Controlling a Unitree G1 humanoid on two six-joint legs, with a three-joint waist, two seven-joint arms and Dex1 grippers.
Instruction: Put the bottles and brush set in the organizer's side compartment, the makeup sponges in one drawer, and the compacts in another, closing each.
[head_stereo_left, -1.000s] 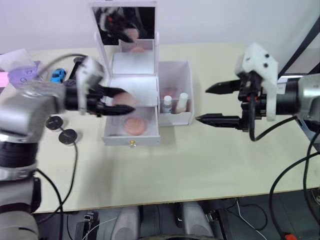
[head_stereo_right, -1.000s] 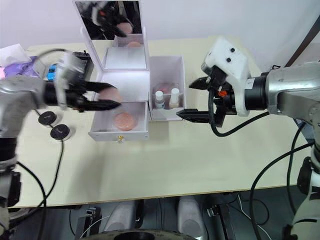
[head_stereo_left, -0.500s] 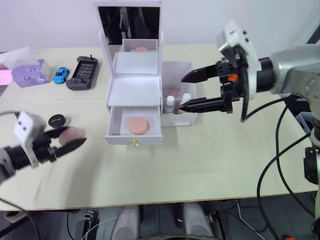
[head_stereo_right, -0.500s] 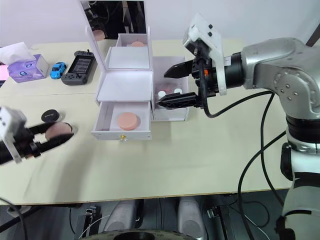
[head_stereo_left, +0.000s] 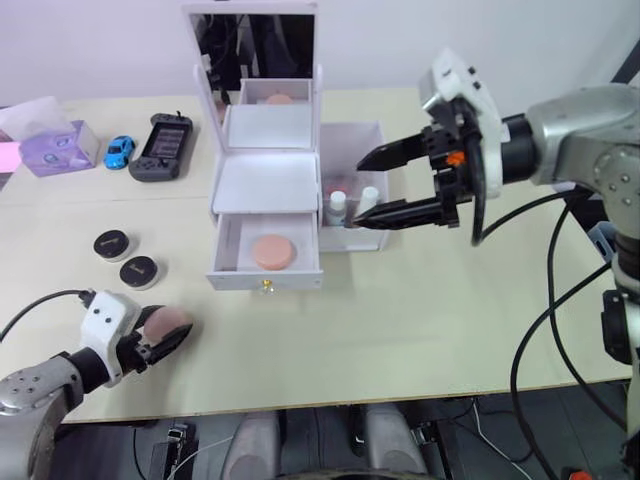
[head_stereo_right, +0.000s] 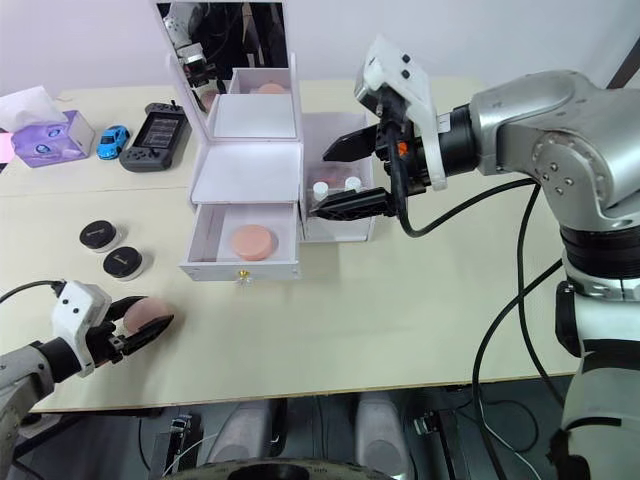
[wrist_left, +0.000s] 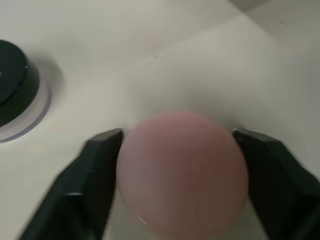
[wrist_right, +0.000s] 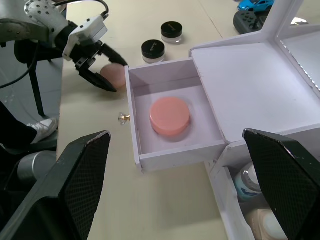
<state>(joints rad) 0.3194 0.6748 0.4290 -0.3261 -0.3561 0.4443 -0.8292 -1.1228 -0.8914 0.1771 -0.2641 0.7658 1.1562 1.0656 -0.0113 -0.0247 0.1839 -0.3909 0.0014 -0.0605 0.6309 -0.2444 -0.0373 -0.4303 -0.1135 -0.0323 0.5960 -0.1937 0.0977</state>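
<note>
My left gripper is at the table's front left, opening around a pink makeup sponge low over the tabletop; in the left wrist view its fingers flank the sponge. A second sponge lies in the organizer's open lower drawer. My right gripper hangs open over the side compartment, where both bottles stand. Something pink shows behind them; I cannot tell if it is the brush set. Two black compacts sit left of the drawer.
A black game console, a blue toy car and a purple tissue box lie at the back left. A black cable runs by my left arm. The mirror lid stands upright.
My left gripper has carried the sponge away from the drawer to the front left, down near the table. The right gripper has moved left over the side compartment.
</note>
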